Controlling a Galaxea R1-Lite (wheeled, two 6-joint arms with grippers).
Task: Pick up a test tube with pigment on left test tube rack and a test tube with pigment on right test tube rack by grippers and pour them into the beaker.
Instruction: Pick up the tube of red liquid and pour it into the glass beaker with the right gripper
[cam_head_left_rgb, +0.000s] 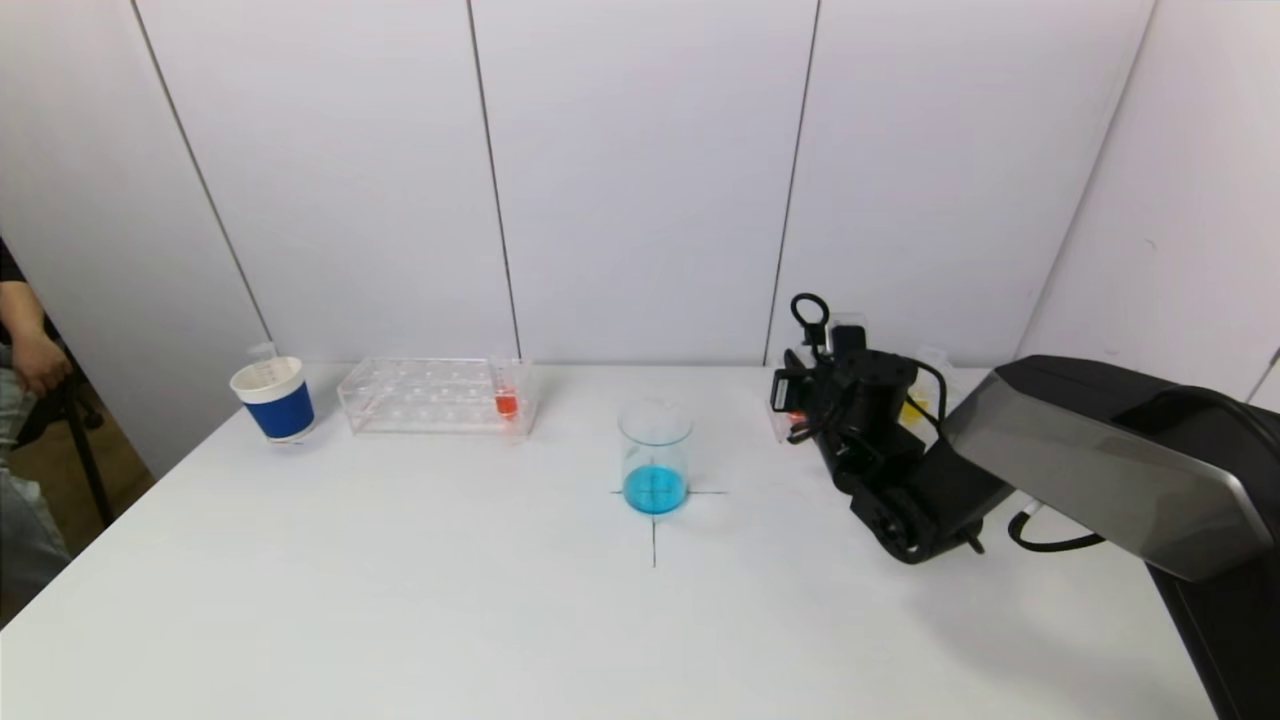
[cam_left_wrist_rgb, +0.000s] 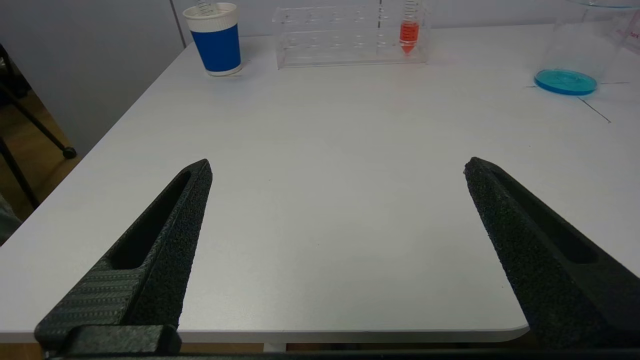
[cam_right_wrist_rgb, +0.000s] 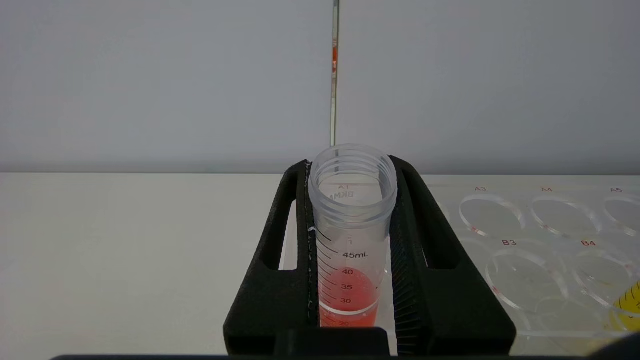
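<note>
Right now right gripper jaws clamped on red test tube, tube upright between them, frame centre; left gripper jaws wide apart.

The head view looks down across the white rectangular table toward its far edge. Left wrist view, low at the near edge, shares the clear glass beaker. Right wrist view sits close at the far-right corner.

On the tube I held, I read "45mL", 40, 35 and 30; the rack beside it read A3, A4, B3, B4.
</note>
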